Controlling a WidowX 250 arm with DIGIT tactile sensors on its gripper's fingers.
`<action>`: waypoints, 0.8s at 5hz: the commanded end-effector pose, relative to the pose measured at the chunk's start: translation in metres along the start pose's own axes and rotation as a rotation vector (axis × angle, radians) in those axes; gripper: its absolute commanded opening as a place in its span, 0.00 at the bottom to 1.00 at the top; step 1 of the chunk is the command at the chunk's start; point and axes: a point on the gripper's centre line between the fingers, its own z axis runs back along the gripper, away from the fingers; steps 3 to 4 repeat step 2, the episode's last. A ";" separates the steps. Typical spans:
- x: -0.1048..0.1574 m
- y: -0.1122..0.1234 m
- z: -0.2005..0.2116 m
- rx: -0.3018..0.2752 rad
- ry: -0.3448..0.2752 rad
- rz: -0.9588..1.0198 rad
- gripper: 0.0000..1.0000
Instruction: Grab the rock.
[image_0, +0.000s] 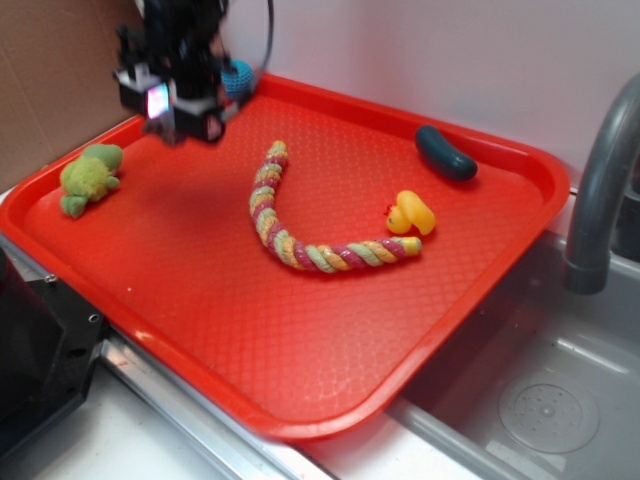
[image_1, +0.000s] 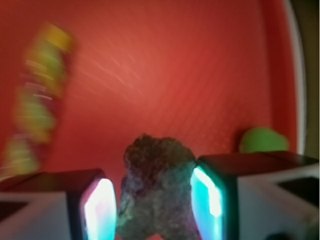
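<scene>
we see the rock (image_1: 157, 187) sitting between the two pads of the gripper (image_1: 155, 205) in the wrist view, the right pad (image_1: 207, 200) touching or nearly touching its flank, the left pad (image_1: 100, 210) just beside it with a sliver of gap. so the gripper looks pinched around the rock, though we cannot tell how firmly. in the exterior view the gripper (image_0: 180, 110) hangs over the far left corner of the tray (image_0: 300, 420), and the rock itself is only partly hidden by it there; whether it is lifted off the tray we cannot say.

the risks, as we judge them: the rock is lumpy and jagged, so the flat pads may bear on only a few points, and it could twist or slip out if the squeeze is light. the wrist view is smeared, which hints at motion, and a quick swing could shake a loose hold free. a drop would land on the tray, beyond the rope (image_0: 300, 235) from the duck (image_0: 411, 213), near the green plush (image_0: 88, 177) and the blue ball (image_0: 238, 78), and could knock them or roll to the rim.
</scene>
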 end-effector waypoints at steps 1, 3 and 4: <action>-0.059 0.019 0.100 -0.213 -0.133 -0.065 0.00; -0.064 0.030 0.148 -0.220 -0.135 -0.073 0.00; -0.064 0.030 0.148 -0.220 -0.135 -0.073 0.00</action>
